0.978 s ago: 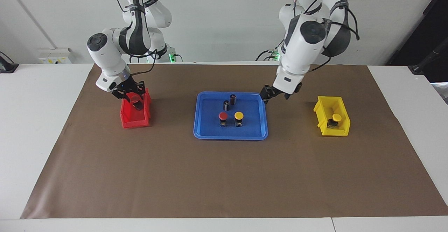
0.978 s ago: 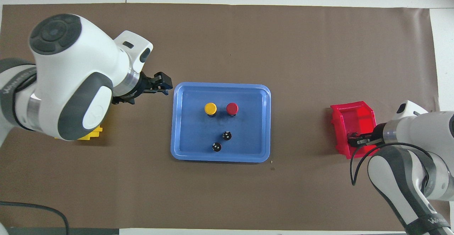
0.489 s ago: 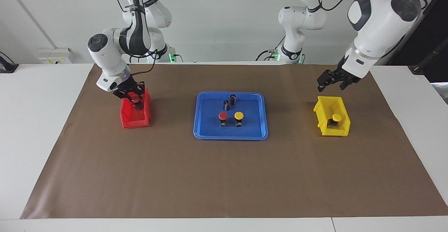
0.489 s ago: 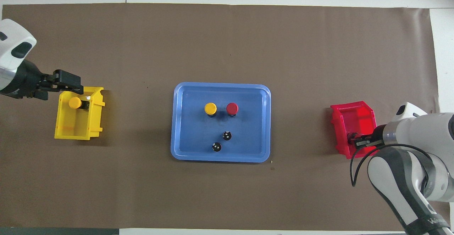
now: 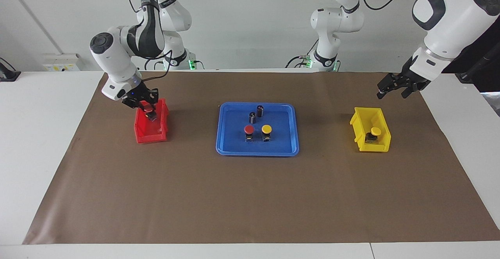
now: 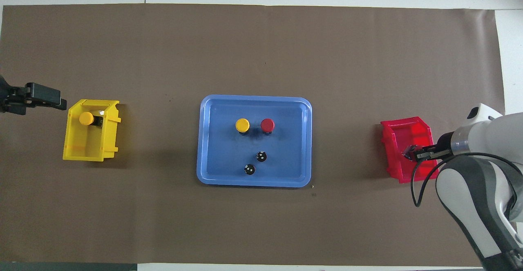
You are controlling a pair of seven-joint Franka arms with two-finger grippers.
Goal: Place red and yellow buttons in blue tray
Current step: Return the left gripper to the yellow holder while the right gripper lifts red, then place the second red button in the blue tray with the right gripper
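Right hand [image 5: 147, 108]: closed on a red button [image 5: 149, 114] over the red bin [image 5: 150, 132] — lifted, likely tray-bound.
Left hand [image 5: 392, 89]: open, above table at 10 o'clock of the yellow bin [image 5: 369, 134] — yellow button [image 5: 375, 131] inside.
Blue tray [image 5: 258, 151]: holds one red, one yellow.

A blue tray [image 5: 224, 148], red bin [image 5: 141, 132], yellow bin [image 5: 361, 123] and brown mat [image 5: 250, 196] are seen on a white counter [image 5: 39, 134].
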